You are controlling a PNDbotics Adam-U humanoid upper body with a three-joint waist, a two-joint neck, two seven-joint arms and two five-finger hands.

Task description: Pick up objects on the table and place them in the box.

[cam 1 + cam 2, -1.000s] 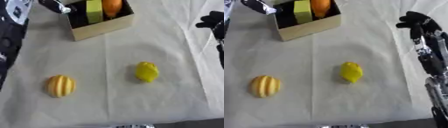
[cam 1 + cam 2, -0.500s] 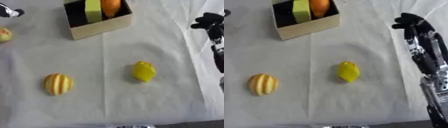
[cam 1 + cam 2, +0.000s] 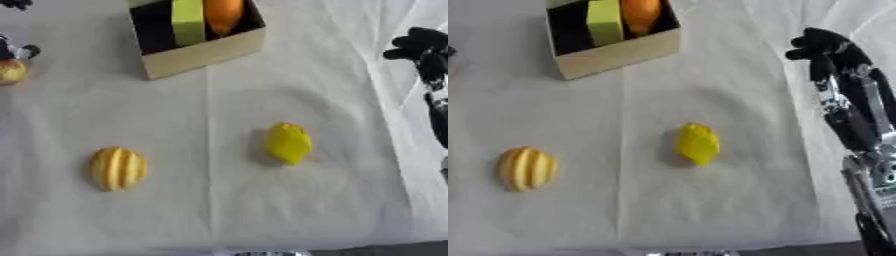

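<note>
- Striped yellow fruit (image 3: pixel 117 168) lay near the front left of the table (image 3: pixel 219 215), on white cloth.
- Plain yellow fruit (image 3: pixel 288 142) lay right of centre, well apart from the striped one.
- Right robot hand (image 3: pixel 826 46) was at the right edge, off to the side of the fruit, fingers open, gripping nothing.
- Small round fruit (image 3: pixel 11 71) sat at the far left edge; the dark left robot hand (image 3: pixel 19 50) was just above it, too little in view to tell its state.
- Box (image 3: pixel 203 51) stood at the far centre, w/ a green block (image 3: pixel 187 21) and an orange item (image 3: pixel 223 13) inside.
</note>
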